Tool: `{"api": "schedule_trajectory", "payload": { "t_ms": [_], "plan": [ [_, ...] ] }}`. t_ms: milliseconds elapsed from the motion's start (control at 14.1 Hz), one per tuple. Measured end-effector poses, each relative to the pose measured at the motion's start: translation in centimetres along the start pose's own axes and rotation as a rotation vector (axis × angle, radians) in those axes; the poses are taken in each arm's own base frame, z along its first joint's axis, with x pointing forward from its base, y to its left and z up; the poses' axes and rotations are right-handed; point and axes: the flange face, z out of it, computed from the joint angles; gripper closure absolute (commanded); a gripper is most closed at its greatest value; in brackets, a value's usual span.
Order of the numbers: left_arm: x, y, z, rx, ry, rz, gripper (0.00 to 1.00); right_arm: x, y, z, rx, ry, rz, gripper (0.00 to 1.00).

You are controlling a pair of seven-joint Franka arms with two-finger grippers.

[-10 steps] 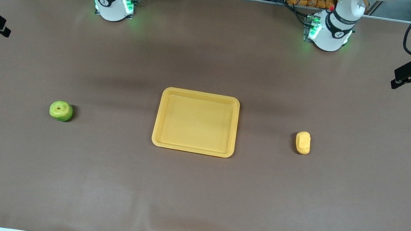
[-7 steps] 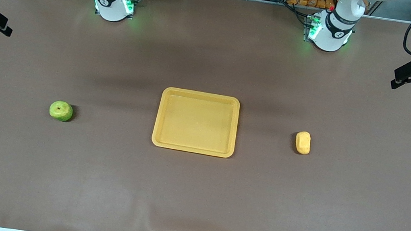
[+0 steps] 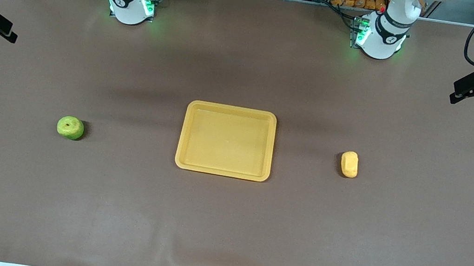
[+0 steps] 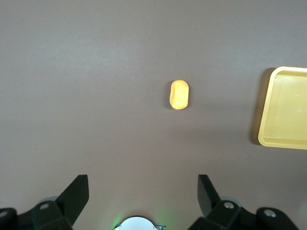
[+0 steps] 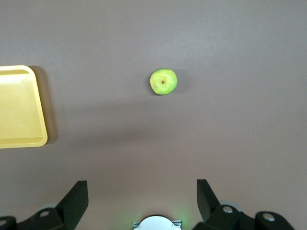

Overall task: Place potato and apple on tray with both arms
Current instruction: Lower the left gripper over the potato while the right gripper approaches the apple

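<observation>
No brand or writing is readable on anything here. The left gripper [image 4: 143, 194] is hanging with its fingers spread wide and holding nothing, high over the left arm's end of the brown bench [image 3: 223, 225], and the right gripper [image 5: 142, 199] is hanging just as wide and empty over the right arm's end. With the yellow tray [image 3: 222, 170] at the middle of the bench as the clock centre in the front view, the potato [image 3: 349, 164] is lying at 3 o'clock and the apple [image 3: 70, 127] at 9 o'clock, both well apart from the tray and from the grippers.
</observation>
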Motion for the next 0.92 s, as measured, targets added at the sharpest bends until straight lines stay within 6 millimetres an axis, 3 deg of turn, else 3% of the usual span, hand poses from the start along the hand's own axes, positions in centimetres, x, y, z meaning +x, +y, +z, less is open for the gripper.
{"api": "schedule_trajectory", "payload": {
  "t_ms": [426, 711, 924],
  "plan": [
    [0.7, 0.1, 1.5, 0.003, -0.033, 0.002, 0.0, 1.0, 0.1, 2.9, 0.0, 0.01, 0.002, 0.0],
    [2.0, 1.4, 4.2, 0.006, -0.066, 0.023, 0.0, 2.0, 0.3, 6.7, -0.001, 0.027, 0.001, 0.0],
    [2.9, 2.9, 7.3, 0.005, -0.065, 0.039, 0.0, 2.6, 0.5, 9.7, -0.003, 0.049, -0.003, 0.0]
  ]
}}
